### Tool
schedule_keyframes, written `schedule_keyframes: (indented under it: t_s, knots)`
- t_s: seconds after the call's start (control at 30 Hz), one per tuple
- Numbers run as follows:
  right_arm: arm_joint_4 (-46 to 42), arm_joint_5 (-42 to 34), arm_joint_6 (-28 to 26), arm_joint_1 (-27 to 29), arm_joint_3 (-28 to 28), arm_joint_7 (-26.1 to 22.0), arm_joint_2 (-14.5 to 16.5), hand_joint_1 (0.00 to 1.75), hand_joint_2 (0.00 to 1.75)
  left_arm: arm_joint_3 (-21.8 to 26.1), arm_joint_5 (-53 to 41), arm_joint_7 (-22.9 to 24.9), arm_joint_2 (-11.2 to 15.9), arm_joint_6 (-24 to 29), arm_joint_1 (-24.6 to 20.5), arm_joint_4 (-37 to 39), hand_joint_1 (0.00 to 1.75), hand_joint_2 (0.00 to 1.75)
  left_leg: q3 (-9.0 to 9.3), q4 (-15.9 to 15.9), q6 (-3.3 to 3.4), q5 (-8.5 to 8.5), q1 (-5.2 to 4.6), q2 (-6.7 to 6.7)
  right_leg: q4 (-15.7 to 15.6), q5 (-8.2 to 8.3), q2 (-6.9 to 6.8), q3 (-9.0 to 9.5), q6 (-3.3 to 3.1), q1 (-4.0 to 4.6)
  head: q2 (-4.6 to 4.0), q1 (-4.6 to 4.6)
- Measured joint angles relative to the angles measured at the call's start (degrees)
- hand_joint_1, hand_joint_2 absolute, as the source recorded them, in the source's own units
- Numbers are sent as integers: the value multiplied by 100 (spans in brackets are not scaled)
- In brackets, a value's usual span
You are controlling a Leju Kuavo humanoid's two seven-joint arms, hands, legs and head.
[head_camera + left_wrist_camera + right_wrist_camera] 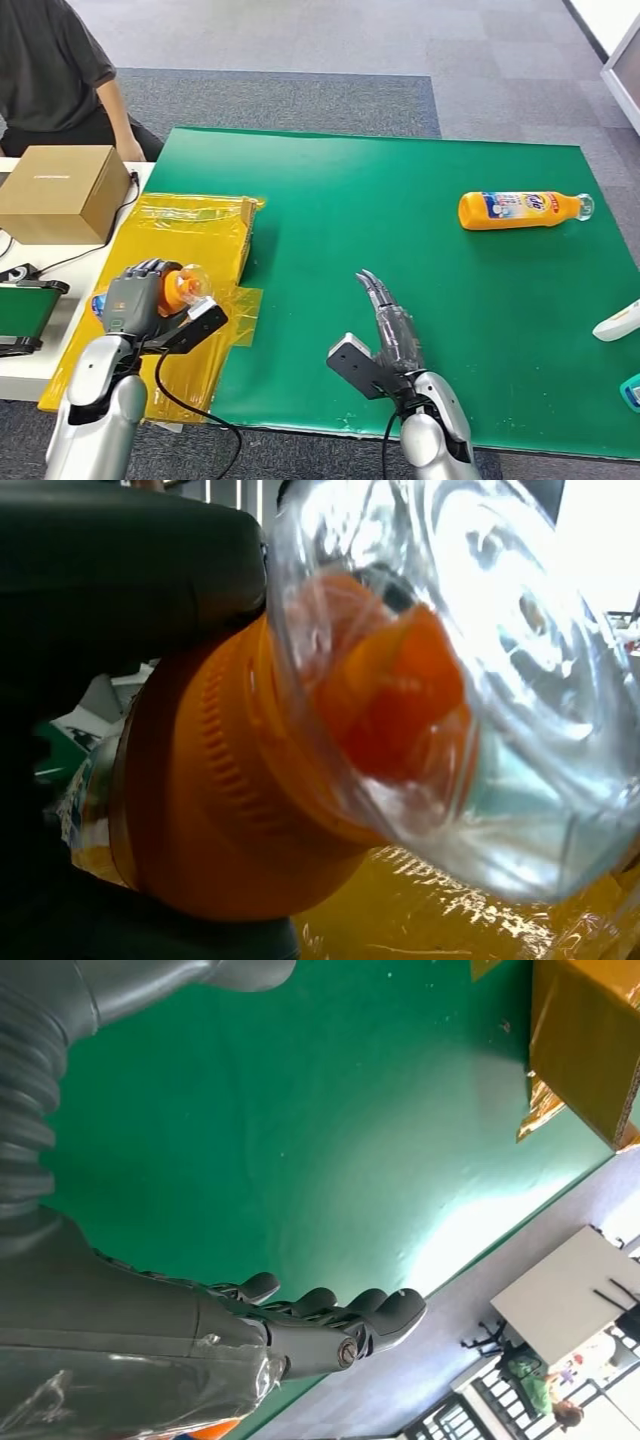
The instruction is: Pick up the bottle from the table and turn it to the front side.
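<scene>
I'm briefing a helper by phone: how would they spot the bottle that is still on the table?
Find the big green mat. Near its far right corner an orange bottle lies on its side, clear cap pointing right. Its twin is off the mat, held in the left hand over yellow plastic.

You have a bright green mat (423, 300) over the table, plain, no pattern. Yellow glossy plastic sheet (181, 235) at its left edge. The bottle (177, 290) in the left hand (136, 300) is orange with a clear cap; its label shows blue and white. The second bottle (521, 209) lying on the mat is orange too, label blue, white and red. Cardboard box (64, 190) is plain tan. Both hands dark grey; right hand (389, 325); arms silver. Carpet grey, in two tones.
</scene>
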Motion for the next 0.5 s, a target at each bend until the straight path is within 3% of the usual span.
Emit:
schedule_keyframes:
  t_s: [0.07, 0.1, 0.13, 0.3, 0.5]
  knots:
    - [73, -15, -11, -12, 8, -36, 3, 0, 175, -66, -196, -154, 79, 290, -118, 342, 39, 175, 0, 0, 0, 1, 0, 0, 0, 0, -1, 0, 0, 0, 0, -1]
    - [114, -26, -17, -19, 16, -51, 4, 0, 175, -108, -270, -221, 117, 385, -174, 500, 13, 175, -1, 0, 0, 2, 0, 0, 0, 0, -1, 0, 0, 1, 0, 0]
    - [155, -41, -23, -27, 25, -67, 5, 0, 175, -161, -319, -277, 153, 438, -232, 648, 0, 175, -1, 0, 0, 2, 0, 0, 0, 0, -1, 1, 0, 1, -1, 0]
    - [327, -137, -48, -65, 108, -112, 6, 0, 175, -535, -169, -500, 320, 231, -440, 1282, 0, 175, -3, 0, 1, 2, 0, 0, 0, 1, 0, 1, 1, 0, -1, 1]
    - [398, -177, -48, -78, 139, -126, 6, 0, 175, -698, 348, -651, 447, -8, -408, 1421, 0, 175, -5, 0, 0, 1, 0, 0, 0, 0, 0, 0, 1, 0, -1, -1]
